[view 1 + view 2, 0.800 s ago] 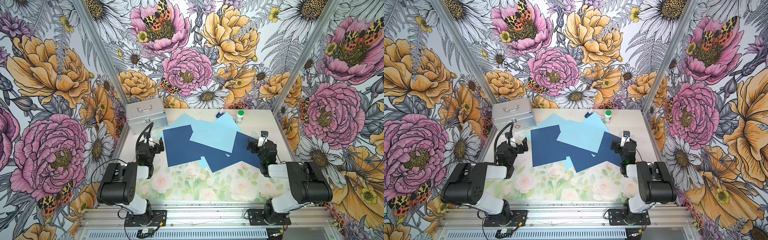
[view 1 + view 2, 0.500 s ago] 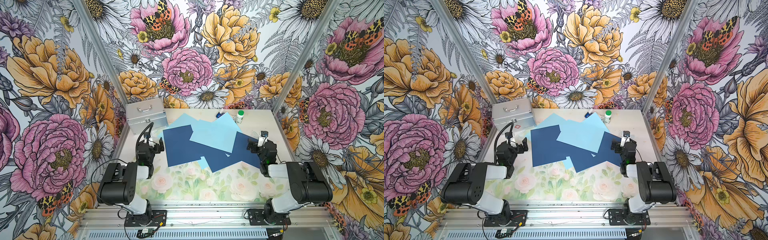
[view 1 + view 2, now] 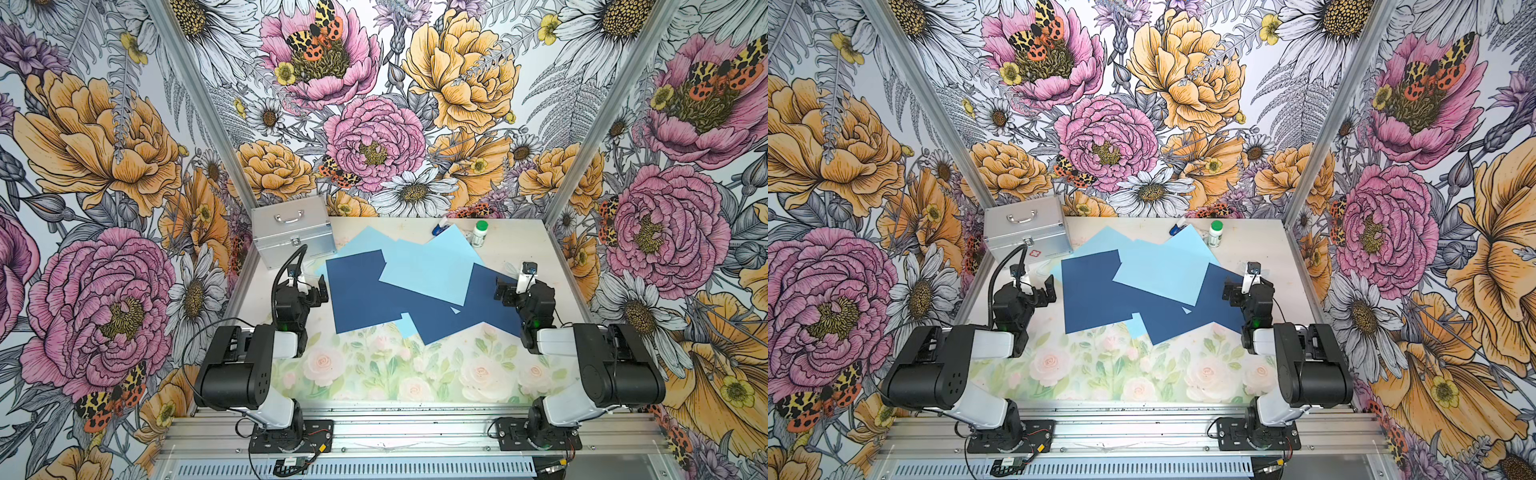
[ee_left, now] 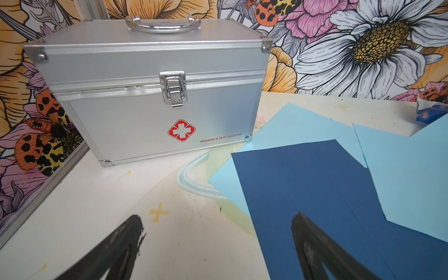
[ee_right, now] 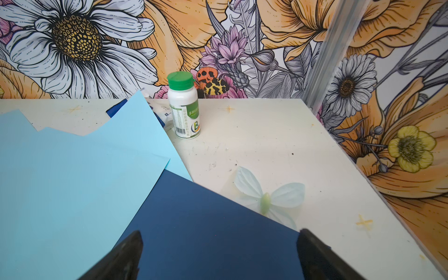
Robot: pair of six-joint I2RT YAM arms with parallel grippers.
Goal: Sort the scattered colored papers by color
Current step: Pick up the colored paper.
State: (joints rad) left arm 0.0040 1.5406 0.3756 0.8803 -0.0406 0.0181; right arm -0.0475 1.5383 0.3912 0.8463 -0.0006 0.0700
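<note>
Case: we see a silver aluminium case (image 3: 293, 232) with a curved metal handle on its lid, standing at the far left corner of the table; its latch is closed and a red-and-white cross marks its front (image 4: 181, 130).
Bottle: we find a small white plastic bottle with a green cap (image 3: 480, 233) upright near the back wall, with a printed label (image 5: 184, 114).
Packet: a small blue-and-white printed packet (image 3: 439, 228) lies just beside the bottle.
Table: we note a pale tabletop (image 3: 1262, 245) with faint roses printed along its near part.
Walls: floral wallpaper (image 3: 374, 137) surrounds us on three sides.
</note>
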